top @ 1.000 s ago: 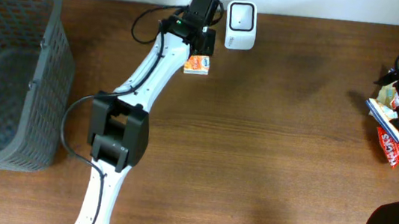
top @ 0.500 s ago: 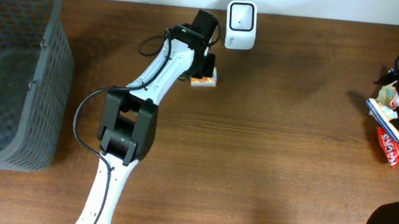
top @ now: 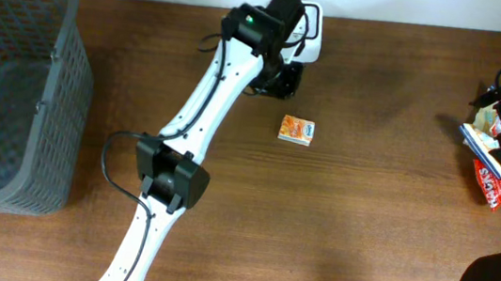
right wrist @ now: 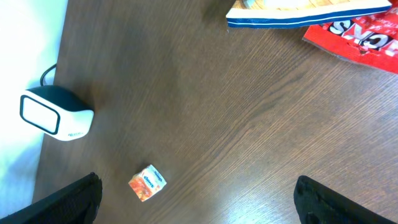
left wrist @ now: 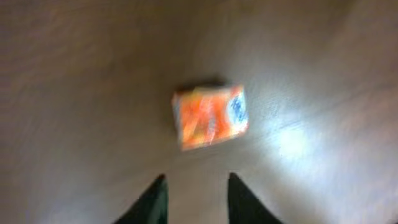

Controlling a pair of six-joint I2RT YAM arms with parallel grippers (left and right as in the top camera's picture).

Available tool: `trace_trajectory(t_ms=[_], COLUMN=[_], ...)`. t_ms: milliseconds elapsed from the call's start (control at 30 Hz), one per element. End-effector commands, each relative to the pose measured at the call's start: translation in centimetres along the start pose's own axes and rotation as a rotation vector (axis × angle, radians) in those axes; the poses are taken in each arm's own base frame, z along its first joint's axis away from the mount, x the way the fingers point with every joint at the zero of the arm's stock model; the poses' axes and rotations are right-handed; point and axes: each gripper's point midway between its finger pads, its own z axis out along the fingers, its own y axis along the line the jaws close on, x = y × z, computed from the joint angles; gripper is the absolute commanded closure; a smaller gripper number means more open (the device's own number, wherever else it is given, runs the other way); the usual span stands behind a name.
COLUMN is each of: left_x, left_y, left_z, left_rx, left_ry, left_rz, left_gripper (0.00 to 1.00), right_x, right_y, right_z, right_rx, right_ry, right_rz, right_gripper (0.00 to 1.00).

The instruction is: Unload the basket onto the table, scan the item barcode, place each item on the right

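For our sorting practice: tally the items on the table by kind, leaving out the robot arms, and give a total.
Grey mesh basket: 1
Barcode scanner: 1
Small orange box: 1
Snack packets: 2 in clear view, a red packet and a blue-edged packet; the pile may hide more
Total: 5

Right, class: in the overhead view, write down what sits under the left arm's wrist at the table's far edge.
The white barcode scanner sits there, and only its right side shows. The left arm covers the rest, so only part of its window can be seen from above.
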Motion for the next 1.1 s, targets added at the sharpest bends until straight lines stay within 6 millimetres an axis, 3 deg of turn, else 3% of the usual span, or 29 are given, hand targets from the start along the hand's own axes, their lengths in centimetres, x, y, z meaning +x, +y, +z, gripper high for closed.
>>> trace_trajectory(t_ms=[0, 33, 167, 300, 433, 533, 600, 667, 733, 800, 900, 1067], left_x=[2.6, 3.0, 4.8, 5.1, 5.7, 5.1, 5.1, 4.3, 3.0, 1.7, 1.7, 3.4], left_y=[0.7, 0.7, -1.0, -2.5, -2.3, -2.4, -2.5, -2.6, -3.1, -2.5, -2.0, -1.4], left_z=[1.0, 1.8, 7.1, 10.9, 12.5, 13.0, 12.1, 10.4, 7.3, 5.5, 6.5, 11.1], left_rx=[-0.064, -0.069, -0.086, -0.081, -0.094, -0.086, -0.086, -0.077, -0.067, -0.122, -0.146, -0.169], left_ry=[0.109, 0.136, 0.228, 0.237, 0.262, 0.239, 0.237, 0.203, 0.129, 0.054, 0.058, 0.156], left_rz=[0.040, 0.037, 0.014, 0.053, 0.045, 0.050, 0.053, 0.050, 0.057, 0.069, 0.070, 0.071], left_gripper=[0.80, 0.90, 1.00, 1.00, 1.00, 1.00, 1.00, 1.00, 1.00, 1.00, 1.00, 1.00], right_x=[0.2, 0.2, 0.2, 0.2, 0.2, 0.2, 0.2, 0.2, 0.2, 0.2, 0.2, 0.2], right_y=[0.3, 0.3, 0.3, 0.3, 0.3, 0.3, 0.2, 0.3, 0.3, 0.3, 0.3, 0.2], right_z=[0.1, 0.1, 0.1, 0.1, 0.1, 0.1, 0.1, 0.1, 0.1, 0.1, 0.1, 0.1], right_rx=[-0.007, -0.007, -0.007, -0.007, -0.007, -0.007, -0.007, -0.007, -0.007, -0.007, -0.007, -0.007], right_ry=[0.008, 0.008, 0.008, 0.008, 0.008, 0.008, 0.008, 0.008, 0.008, 0.008, 0.008, 0.008], right_rz=[-0.012, -0.013, -0.012, -0.012, -0.012, -0.013, -0.012, -0.012, -0.013, -0.013, -0.013, -0.012], right_gripper=[0.02, 0.02, 0.02, 0.02, 0.02, 0.02, 0.02, 0.02, 0.02, 0.02, 0.02, 0.02])
